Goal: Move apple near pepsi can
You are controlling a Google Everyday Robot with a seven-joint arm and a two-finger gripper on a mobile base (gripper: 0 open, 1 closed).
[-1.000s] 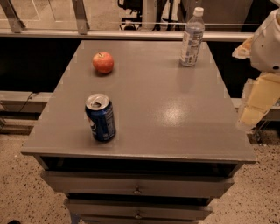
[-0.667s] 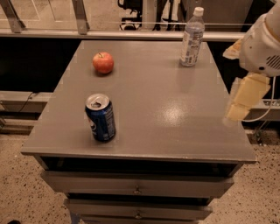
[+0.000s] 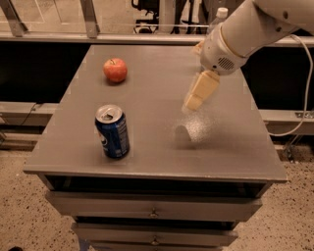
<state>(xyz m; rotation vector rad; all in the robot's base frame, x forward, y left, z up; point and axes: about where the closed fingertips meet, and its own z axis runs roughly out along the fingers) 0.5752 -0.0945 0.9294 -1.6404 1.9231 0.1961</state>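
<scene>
The apple (image 3: 115, 70) is small, round and red-orange, and sits on the grey table (image 3: 147, 157) at the far left. The pepsi can (image 3: 113, 131) is dark blue with a silver top and stands upright near the front left, well apart from the apple. My gripper (image 3: 196, 81) hangs above the table's middle right, on the white arm (image 3: 245, 34) that reaches in from the upper right. Its cream fingers (image 3: 200, 91) stand apart and hold nothing. It is to the right of both the apple and the can and touches neither.
A clear water bottle with a white cap (image 3: 222, 12) stands at the back right, mostly hidden behind my arm. The table has drawers (image 3: 153, 212) below its front edge. A railing runs behind the table. A cable hangs at the right.
My arm has swung in from the right edge to over the table's middle right, now covering most of the water bottle. The apple and the can have not moved.
</scene>
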